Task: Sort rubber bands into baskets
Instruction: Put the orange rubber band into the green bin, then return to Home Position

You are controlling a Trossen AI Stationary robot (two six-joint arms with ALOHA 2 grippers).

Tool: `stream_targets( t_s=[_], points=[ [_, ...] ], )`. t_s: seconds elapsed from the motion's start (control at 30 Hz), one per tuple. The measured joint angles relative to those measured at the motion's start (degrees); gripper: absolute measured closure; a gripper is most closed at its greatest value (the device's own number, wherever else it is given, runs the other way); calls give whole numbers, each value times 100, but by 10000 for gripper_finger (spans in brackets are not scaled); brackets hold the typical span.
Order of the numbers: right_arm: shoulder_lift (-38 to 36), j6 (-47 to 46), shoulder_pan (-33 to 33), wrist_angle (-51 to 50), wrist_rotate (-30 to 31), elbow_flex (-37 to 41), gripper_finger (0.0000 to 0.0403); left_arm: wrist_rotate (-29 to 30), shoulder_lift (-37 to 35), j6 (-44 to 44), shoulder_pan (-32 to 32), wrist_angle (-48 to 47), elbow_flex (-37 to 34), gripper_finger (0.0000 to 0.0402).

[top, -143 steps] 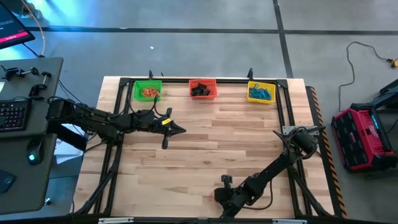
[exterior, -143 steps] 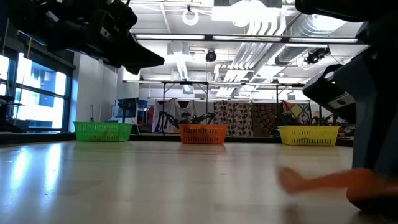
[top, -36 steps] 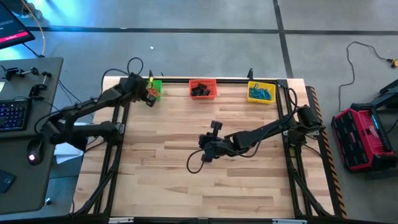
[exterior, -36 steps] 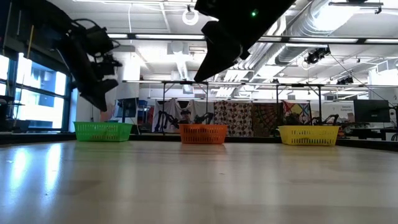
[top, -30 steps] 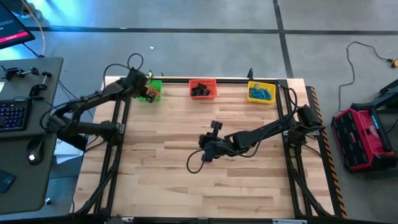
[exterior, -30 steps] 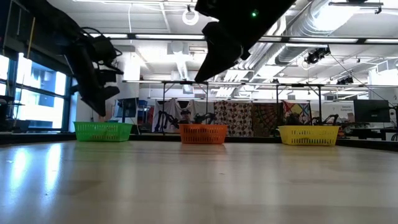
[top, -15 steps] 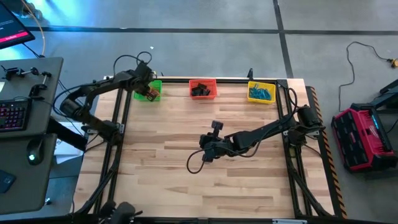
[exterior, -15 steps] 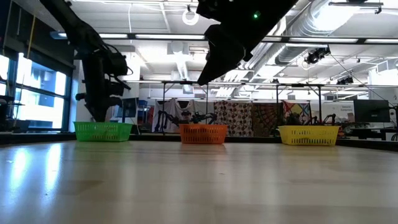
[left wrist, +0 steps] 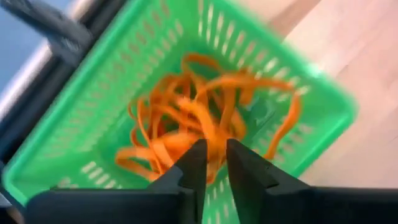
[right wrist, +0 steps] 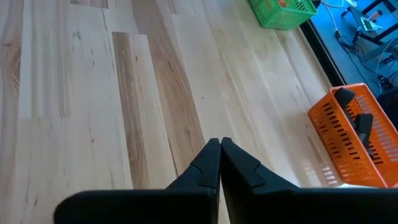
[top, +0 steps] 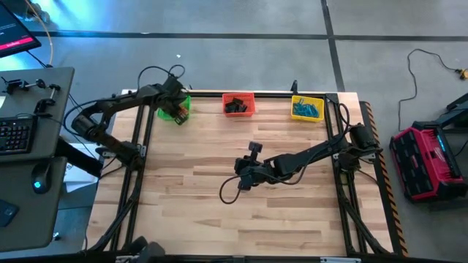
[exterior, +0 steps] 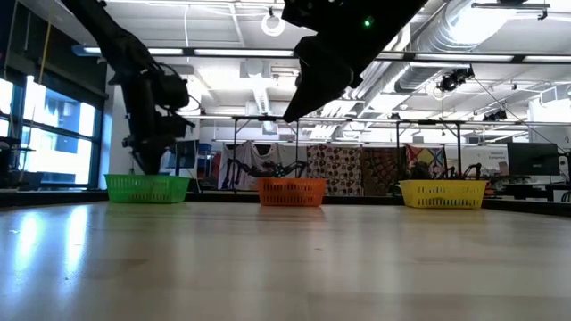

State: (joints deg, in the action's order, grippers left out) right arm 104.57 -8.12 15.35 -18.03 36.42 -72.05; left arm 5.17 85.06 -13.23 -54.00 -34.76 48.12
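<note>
No writing can be read on anything here. Since half a second ago the left gripper (left wrist: pixel 211 160) has dropped lower over the green rectangular plastic mesh basket (left wrist: pixel 99 93), its jaws now parted by a narrow gap with nothing between them; the tangle of orange-red rubber bands (left wrist: pixel 199 118) lies in the basket just beyond the fingertips. The right gripper (right wrist: pixel 219 163) has stayed over the wooden table (right wrist: pixel 93 93), jaws pressed together and empty.
</note>
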Motion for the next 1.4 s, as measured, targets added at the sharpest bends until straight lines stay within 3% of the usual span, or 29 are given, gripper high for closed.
stream_targets(
  t_s=[0.33, 0.53, 0.97, 1.2, 1.4],
  points=[
    [0, 126, -157, -1, -153, 0, 403, 24, -914, 113, 437, 676, -64, 292],
    [0, 402, -323, 38, -344, 0, 403, -94, -1803, 259, 867, 1954, -867, 308],
    [2, 1381, -1000, 551, -1852, 44, 403, -319, -3336, 515, 1928, 4103, -2442, 344],
    [-70, 1675, -1271, 1298, -2426, 534, 403, -331, -3797, 515, 2323, 4969, -2959, 348],
    [-698, 1742, -1491, 2402, -3028, 1549, 403, -348, -4049, 545, 2551, 4937, -3062, 348]
  ],
)
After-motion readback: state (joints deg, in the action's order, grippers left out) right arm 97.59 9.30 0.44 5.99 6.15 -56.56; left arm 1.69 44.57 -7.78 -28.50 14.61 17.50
